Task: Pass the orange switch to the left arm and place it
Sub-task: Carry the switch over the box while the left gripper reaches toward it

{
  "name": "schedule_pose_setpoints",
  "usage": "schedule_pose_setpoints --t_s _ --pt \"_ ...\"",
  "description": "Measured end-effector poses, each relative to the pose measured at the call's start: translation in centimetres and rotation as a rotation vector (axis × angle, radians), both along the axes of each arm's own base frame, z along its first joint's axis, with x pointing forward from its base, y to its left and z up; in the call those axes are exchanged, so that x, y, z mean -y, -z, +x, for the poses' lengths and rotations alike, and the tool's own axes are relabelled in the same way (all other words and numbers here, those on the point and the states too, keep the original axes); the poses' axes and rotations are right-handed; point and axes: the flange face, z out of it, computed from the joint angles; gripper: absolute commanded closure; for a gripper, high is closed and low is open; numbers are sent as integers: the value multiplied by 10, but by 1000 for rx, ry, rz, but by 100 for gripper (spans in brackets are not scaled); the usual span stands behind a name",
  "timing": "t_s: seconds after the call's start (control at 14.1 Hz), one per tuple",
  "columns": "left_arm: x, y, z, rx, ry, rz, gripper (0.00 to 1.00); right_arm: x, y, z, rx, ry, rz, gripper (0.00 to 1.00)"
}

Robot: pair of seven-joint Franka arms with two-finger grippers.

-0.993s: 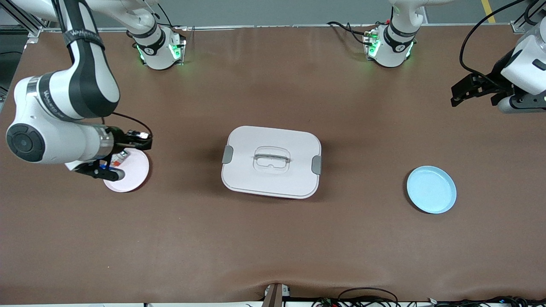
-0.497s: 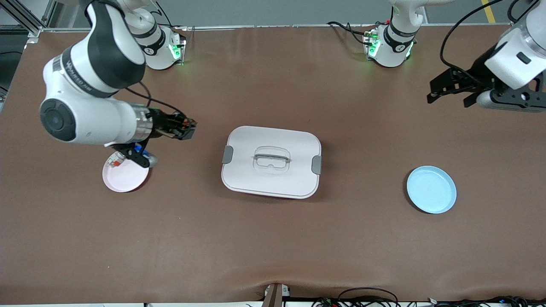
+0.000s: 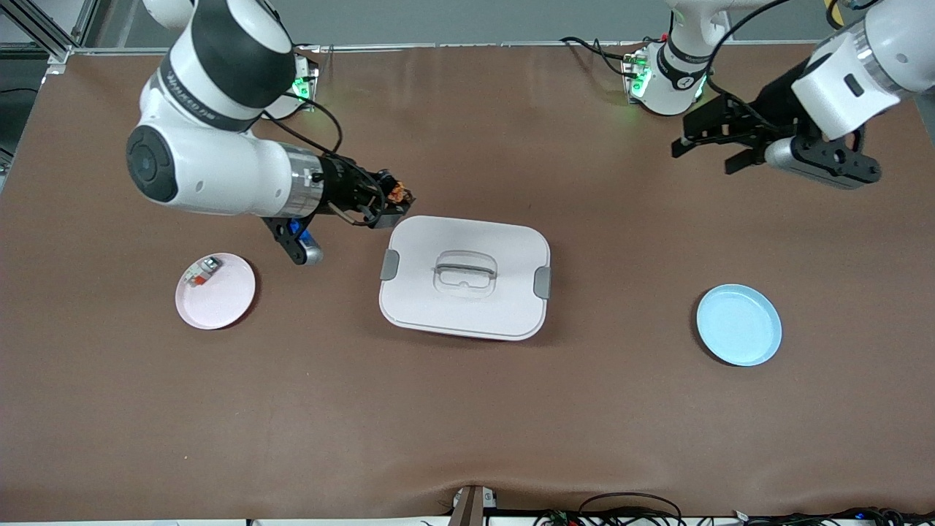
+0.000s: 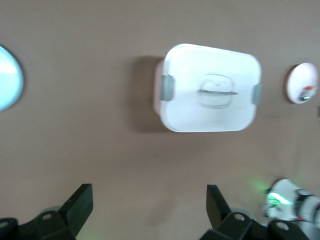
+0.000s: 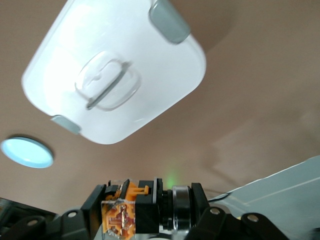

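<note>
My right gripper [image 3: 394, 199] is shut on the orange switch [image 3: 396, 193], a small black block with an orange end, and holds it in the air at the corner of the white box [image 3: 464, 276] toward the right arm's end. In the right wrist view the switch [image 5: 132, 210] sits between the fingers with the box [image 5: 115, 75] below. My left gripper [image 3: 707, 142] is open and empty, up in the air over bare table near the left arm's base. In the left wrist view its fingers [image 4: 80, 202] stand wide apart, with the box [image 4: 207, 87] in sight.
A pink plate [image 3: 216, 291] with a small white component [image 3: 201, 271] lies toward the right arm's end. A blue plate [image 3: 738, 324] lies toward the left arm's end. The box has grey side latches [image 3: 389, 264].
My right gripper has risen from the pink plate with the orange switch and moved toward the box. My left gripper has moved toward the middle of the table.
</note>
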Motion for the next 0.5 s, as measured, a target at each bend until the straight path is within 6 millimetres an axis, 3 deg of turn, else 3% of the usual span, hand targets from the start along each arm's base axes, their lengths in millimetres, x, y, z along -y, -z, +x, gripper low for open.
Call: schedule_pose_setpoints --t_s 0.28,0.5 --pt "50 13 -8 -31 -72 -51 0 -66 -15 -24 25 128 6 76" --pt "75 31 -10 -59 -110 -139 0 -100 -23 -35 22 203 15 77"
